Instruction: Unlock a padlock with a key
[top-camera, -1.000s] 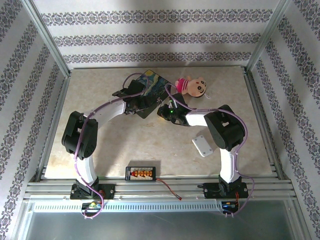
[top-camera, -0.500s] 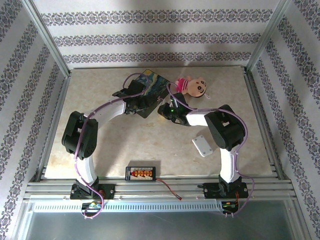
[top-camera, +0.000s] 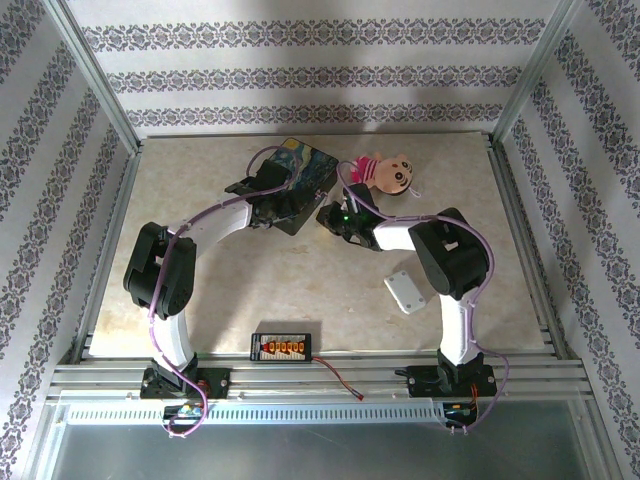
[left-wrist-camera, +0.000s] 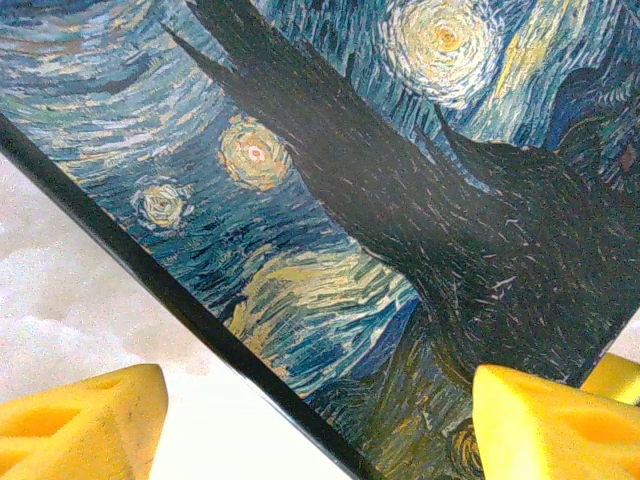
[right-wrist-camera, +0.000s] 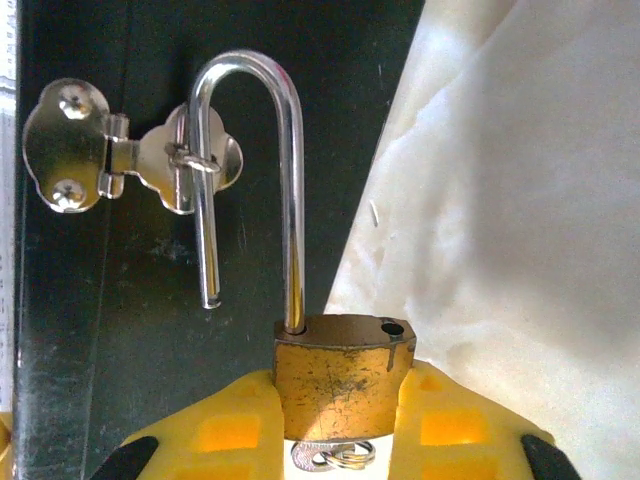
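Note:
In the right wrist view the brass padlock (right-wrist-camera: 343, 372) is pinched at its sides between the yellow pads (right-wrist-camera: 225, 430) of my right gripper (right-wrist-camera: 343, 392). Its silvery shackle (right-wrist-camera: 245, 75) stands open; the free leg passes through the staple of a shiny hasp (right-wrist-camera: 130, 150) on a dark box wall. The key (right-wrist-camera: 320, 457) pokes out under the padlock body with a small ring on it. From above, my right gripper (top-camera: 331, 214) sits at the box's right corner. My left gripper (left-wrist-camera: 320, 435) is open, its fingers astride the edge of the painted box lid (left-wrist-camera: 330, 200).
The starry-night box (top-camera: 303, 172) lies at the back middle, the pink plush doll (top-camera: 387, 172) just right of it. A white plastic block (top-camera: 405, 292) lies near the right arm. A black board (top-camera: 283, 346) with a red-black wire (top-camera: 340, 378) sits at the front edge.
My right gripper has shifted slightly toward the back, closer to the box corner. The left arm has barely moved.

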